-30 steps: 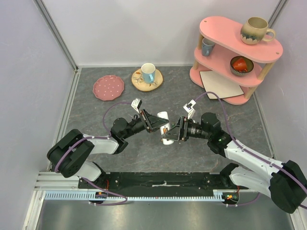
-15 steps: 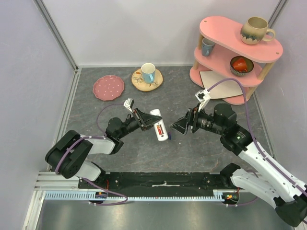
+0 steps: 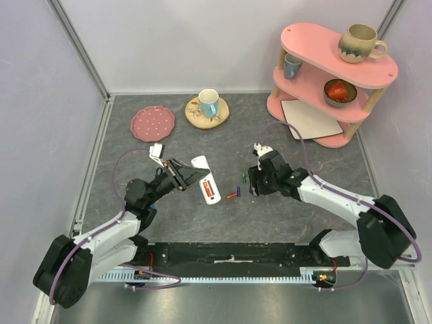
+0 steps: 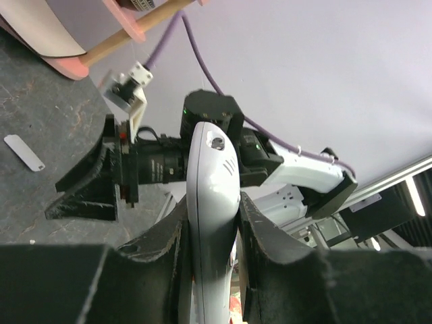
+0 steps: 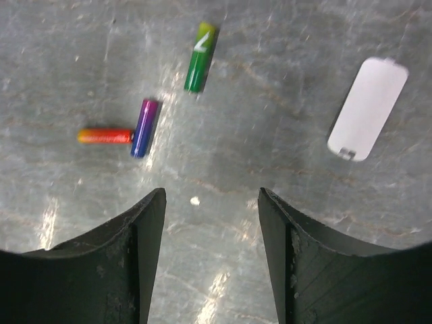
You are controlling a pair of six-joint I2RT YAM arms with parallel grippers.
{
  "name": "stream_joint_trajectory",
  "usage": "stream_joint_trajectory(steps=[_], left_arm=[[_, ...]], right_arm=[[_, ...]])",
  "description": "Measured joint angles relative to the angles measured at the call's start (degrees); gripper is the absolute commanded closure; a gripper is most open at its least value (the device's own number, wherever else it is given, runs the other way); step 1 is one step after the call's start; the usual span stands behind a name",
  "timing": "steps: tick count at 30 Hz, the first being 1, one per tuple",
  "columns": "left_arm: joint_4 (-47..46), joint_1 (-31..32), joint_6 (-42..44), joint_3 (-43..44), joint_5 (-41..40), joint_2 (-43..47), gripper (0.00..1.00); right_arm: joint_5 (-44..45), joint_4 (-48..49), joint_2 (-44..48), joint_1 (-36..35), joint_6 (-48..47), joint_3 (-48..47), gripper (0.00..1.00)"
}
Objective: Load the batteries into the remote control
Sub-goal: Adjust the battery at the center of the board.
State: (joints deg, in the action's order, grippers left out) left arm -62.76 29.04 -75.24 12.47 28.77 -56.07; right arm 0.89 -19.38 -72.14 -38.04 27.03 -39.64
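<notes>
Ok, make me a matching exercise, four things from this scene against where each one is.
Things: 1 remote control; 2 green battery; 3 beige mug; 4 white-and-blue mug.
Places: A top of the pink shelf; B wooden coaster; C left gripper, between its jaws; D loose on the table before the open right gripper.
Pairs: 1-C, 2-D, 3-A, 4-B.

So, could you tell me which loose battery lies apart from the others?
The green battery lies alone; the orange battery and purple battery touch at one end, forming a corner.
</notes>
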Motion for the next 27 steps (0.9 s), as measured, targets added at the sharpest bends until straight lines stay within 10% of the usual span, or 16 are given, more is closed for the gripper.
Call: stream_joint_trajectory(steps=[27], left_arm=[[3.76, -2.36, 1.64, -8.24, 1.92, 5.16, 0.98]], right_arm=[[6.49, 3.65, -26.12, 0.0, -3.34, -18.56, 0.55]])
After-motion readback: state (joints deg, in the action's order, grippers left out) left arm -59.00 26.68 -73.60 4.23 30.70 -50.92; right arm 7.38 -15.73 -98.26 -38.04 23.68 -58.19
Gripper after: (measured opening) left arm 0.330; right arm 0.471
